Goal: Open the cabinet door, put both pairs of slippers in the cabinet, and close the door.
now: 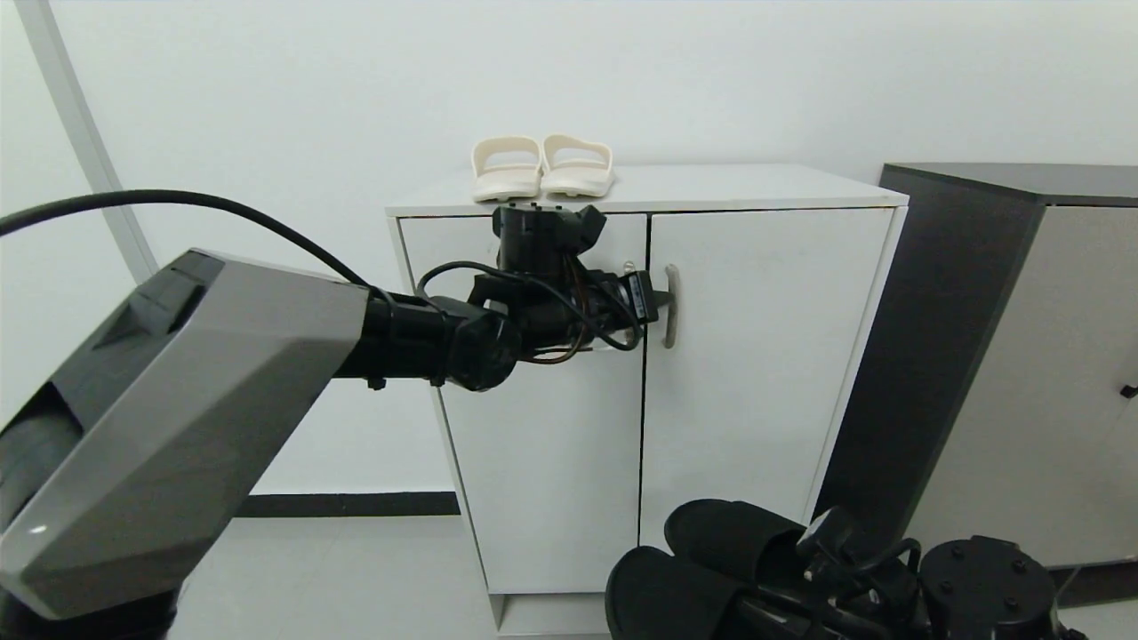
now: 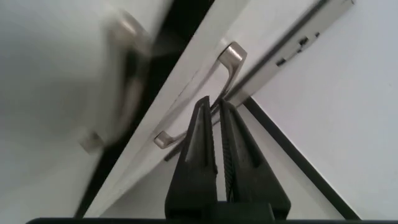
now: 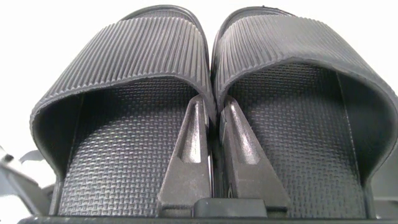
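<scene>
At centre, against a plain wall, stands a white cabinet (image 1: 765,187) w/ two doors, both looking shut. On its top, toward the left end, a cream pair of slippers (image 1: 542,167) sits side by side, strap openings facing the robot. The left arm reaches across at handle height. The left gripper (image 2: 215,112) has its fingers pressed almost together, only a slit btwn them, tips right at the right door handle. The handle's slim metal bar passes behind the tips, so it seems pinched, though the contact itself is hidden. The left door handle is just beside it, across the door gap. Low at the right, before the cabinet's foot, the right gripper (image 3: 214,134) is clamped on the black slippers (image 3: 124,81): one finger lies inside each shoe, squeezing the touching inner walls together so both are held as one. A dark grey cabinet (image 1: 933,356) stands just right of the white one. Handling, as a judgement: the handle is rigid, smooth metal, so grip mid-bar & pull along the door's swing, or it may slip out. The slippers look like light, ribbed foam or rubber, soft & bendy, not fragile. The cream pair is prob. best taken the same way, by the adjoining inner sides under the straps
</scene>
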Motion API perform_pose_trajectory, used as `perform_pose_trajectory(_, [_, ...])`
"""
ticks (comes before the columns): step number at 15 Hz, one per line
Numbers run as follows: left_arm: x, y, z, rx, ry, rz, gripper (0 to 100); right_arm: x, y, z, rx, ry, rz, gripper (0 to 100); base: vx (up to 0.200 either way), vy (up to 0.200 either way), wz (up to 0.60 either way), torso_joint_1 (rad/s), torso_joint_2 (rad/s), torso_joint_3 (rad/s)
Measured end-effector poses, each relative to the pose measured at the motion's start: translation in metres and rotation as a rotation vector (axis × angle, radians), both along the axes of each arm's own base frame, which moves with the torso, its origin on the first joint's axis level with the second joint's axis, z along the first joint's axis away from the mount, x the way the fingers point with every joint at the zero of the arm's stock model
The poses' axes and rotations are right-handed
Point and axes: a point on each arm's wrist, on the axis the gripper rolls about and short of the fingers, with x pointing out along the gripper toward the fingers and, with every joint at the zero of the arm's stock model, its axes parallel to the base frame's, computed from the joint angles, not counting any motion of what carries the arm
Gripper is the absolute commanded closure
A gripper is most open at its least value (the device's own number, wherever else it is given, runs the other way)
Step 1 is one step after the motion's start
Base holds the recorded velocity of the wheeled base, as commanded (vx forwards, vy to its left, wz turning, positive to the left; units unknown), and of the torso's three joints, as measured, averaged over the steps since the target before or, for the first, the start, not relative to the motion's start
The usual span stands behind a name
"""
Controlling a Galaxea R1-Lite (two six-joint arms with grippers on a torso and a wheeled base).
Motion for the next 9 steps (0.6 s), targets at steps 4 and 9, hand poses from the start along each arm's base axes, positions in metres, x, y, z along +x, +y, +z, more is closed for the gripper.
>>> perform_pose_trajectory(4, [-0.03, 0.007, 0.001, 0.003, 0.005, -0.023, 100, -0.004, -0.001, 0.0, 0.0, 0.002, 0.022, 100, 0.0, 0.0, 0.0, 0.0, 0.0, 0.0])
perform_pose_trajectory(9, [-0.061, 0.027, 0.01, -0.019, -0.03, -0.032, 100, -0.007, 0.001, 0.001, 0.008, -0.006, 0.038, 100, 0.0, 0.0, 0.0, 0.0, 0.0, 0.0])
